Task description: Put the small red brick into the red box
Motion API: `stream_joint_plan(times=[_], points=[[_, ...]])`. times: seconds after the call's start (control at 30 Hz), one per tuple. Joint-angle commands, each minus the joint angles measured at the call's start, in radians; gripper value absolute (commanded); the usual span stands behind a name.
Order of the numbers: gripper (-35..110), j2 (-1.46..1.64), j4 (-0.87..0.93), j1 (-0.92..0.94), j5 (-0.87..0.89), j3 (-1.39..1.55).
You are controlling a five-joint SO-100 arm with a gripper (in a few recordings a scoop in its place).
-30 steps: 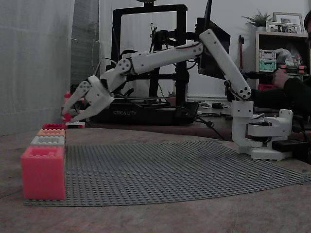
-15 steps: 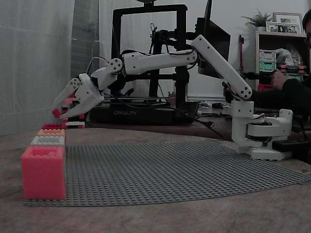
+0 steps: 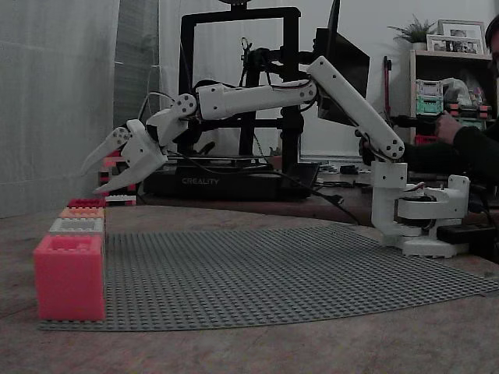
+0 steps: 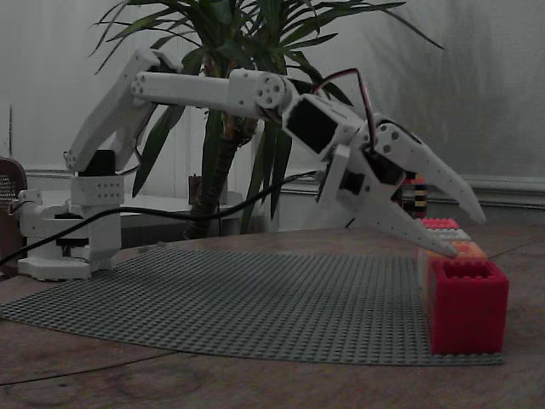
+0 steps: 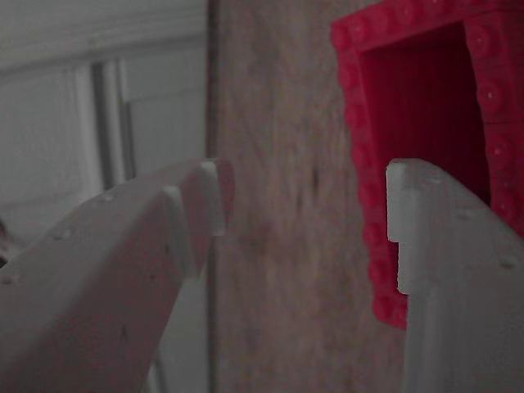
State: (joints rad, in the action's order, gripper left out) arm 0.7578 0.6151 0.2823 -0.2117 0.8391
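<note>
We are looking at the white arm (image 3: 312,86) reaching toward the left of one fixed view, with its gripper (image 3: 92,178) hanging in the air above the far end of a row of boxes at the left edge of the grey studded mat (image 3: 273,265). The two fingers are standing slightly apart, and we are seeing nothing clamped between them. In the other fixed view the gripper (image 4: 467,237) is pointing down to the lower right, its lower fingertip sitting just above the row, and we cannot tell whether it is touching a box.

The row is running away from the camera: a large pinkish-red box (image 3: 69,276) nearest, then a grey box (image 3: 76,226), an orange box (image 3: 82,212) and a red box (image 3: 86,202) farthest back. In the other fixed view the pinkish-red box (image 4: 467,305) is standing at the lower right.

In the wrist view the gripper (image 5: 307,188) is showing one finger at the lower left and one at the lower right, with bare wooden table (image 5: 278,246) between them. An open red box (image 5: 417,98) is filling the upper right, partly behind the right finger. Its inside is dark, so we cannot tell where the small red brick is lying.

A black printer (image 3: 242,101) is standing behind the arm, and a person's sleeve (image 3: 468,144) is showing at the right edge.
</note>
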Motion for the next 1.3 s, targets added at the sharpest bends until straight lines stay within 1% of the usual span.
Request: stream_joint_plan(times=[0.0, 0.1, 0.27, 0.37, 0.47, 0.67, 0.77, 0.9, 1.0, 1.27], points=[[11, 0.083, 0.041, -0.02, 0.003, -0.072], [1, 0.192, 0.067, -0.02, 0.023, 0.008], [0, 0.52, 0.17, -0.04, 0.052, 0.264], [0, 0.773, 0.268, -0.063, 0.043, 0.491], [0, 0.996, 0.422, -0.086, 0.031, 0.704], [0, 1.489, 0.586, -0.138, 0.018, 1.282], [0, 1.707, 0.646, -0.149, 0.052, 1.494], [0, 1.939, 0.713, -0.155, 0.092, 1.675], [0, 2.097, 0.71, -0.155, 0.115, 1.764], [0, 2.301, 0.718, -0.169, 0.147, 1.916]])
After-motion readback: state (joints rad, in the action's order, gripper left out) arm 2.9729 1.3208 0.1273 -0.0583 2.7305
